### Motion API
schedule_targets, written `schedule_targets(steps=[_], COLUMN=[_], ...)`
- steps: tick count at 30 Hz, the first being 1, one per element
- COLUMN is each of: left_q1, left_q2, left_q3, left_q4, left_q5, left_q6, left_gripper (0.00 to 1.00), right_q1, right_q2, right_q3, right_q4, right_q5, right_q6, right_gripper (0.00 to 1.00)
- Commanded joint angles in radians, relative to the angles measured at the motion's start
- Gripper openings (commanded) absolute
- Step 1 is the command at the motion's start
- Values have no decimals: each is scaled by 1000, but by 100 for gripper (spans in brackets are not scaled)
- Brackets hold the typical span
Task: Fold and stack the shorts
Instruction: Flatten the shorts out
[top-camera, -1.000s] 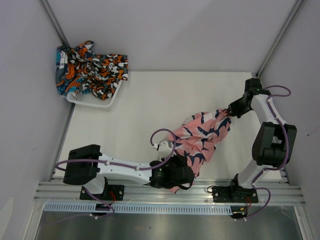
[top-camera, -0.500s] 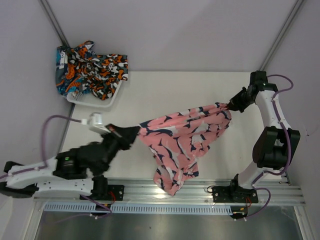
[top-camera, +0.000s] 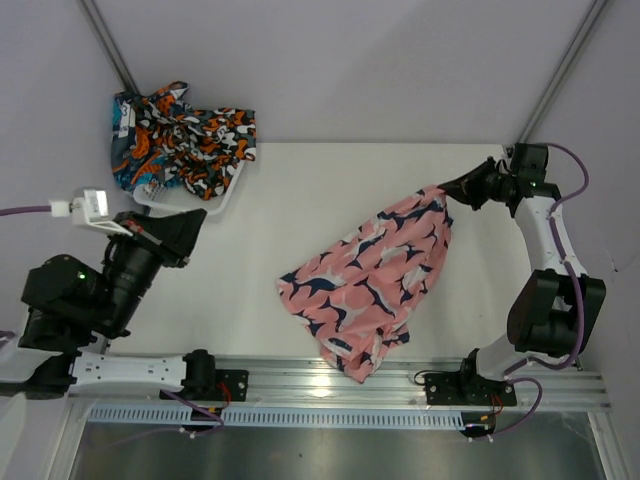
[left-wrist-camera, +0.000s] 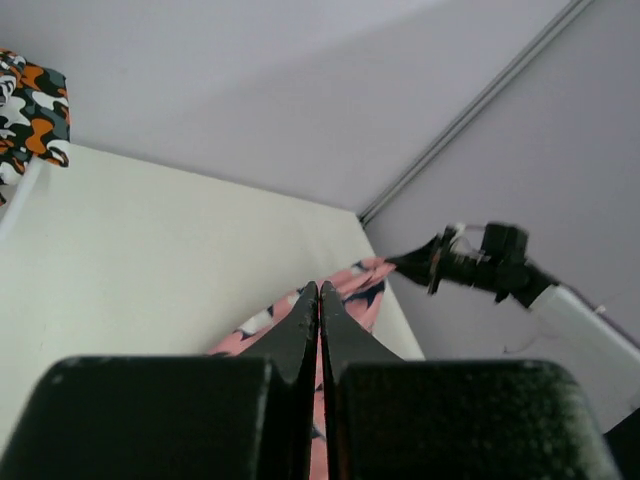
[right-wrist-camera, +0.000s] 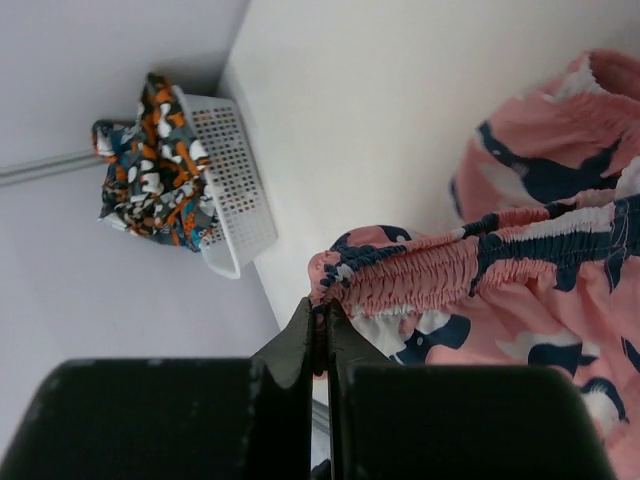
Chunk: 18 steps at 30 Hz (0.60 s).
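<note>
Tabletop (top-camera: 300, 200): white, grey walls (top-camera: 350, 70) around.
Left hand (left-wrist-camera: 318, 292): has released pink shorts (top-camera: 375, 275); closed, empty, drawn back.
Right hand (top-camera: 447, 187): clamped on shorts, now sagging.

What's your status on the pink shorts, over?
Left claw shut, empty, off the fabric. Right claw pinching pink shorts waistband, rest draped on table. Basket holds other shorts, nothing blocking.

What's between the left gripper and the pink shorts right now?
Only bare table lies between the left gripper and the pink shorts; the top external view shows it.
</note>
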Motion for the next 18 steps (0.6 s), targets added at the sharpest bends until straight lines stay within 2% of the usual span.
schedule_targets(steps=[1, 3, 6, 7, 8, 9, 10, 13, 17, 18], left_q1=[2, 22, 273, 372, 534, 589, 667, 749, 791, 794], left_q2=[50, 67, 111, 113, 105, 78, 65, 91, 90, 84], left_q3=[-31, -161, -363, -420, -535, -627, -658, -720, -856, -871], left_q4=[-123, -132, -71, 54, 119, 172, 234, 259, 346, 362], left_q5=[29, 83, 502, 802, 916, 989, 1029, 1146, 1210, 1217], left_q6=[-49, -186, -279, -287, -298, -316, -316, -307, -347, -353], left_gripper=[0, 0, 0, 0, 0, 0, 0, 5, 53, 61], right_q1=[16, 1, -13, -27, -33, -38, -41, -41, -41, -41], right_q2=[-8, -11, -14, -16, -16, -17, -17, -14, -4, 3], right_q3=[153, 127, 73, 53, 18, 3, -8, -30, -59, -64], right_q4=[-16, -16, -22, -10, 0, 7, 14, 9, 29, 32], right_q5=[-20, -25, 0, -8, -12, -17, -17, 3, 6, 4], right_q6=[-50, -61, -96, -101, -106, -107, -115, -141, -146, -143], right_gripper=[0, 0, 0, 0, 0, 0, 0, 0, 0, 0])
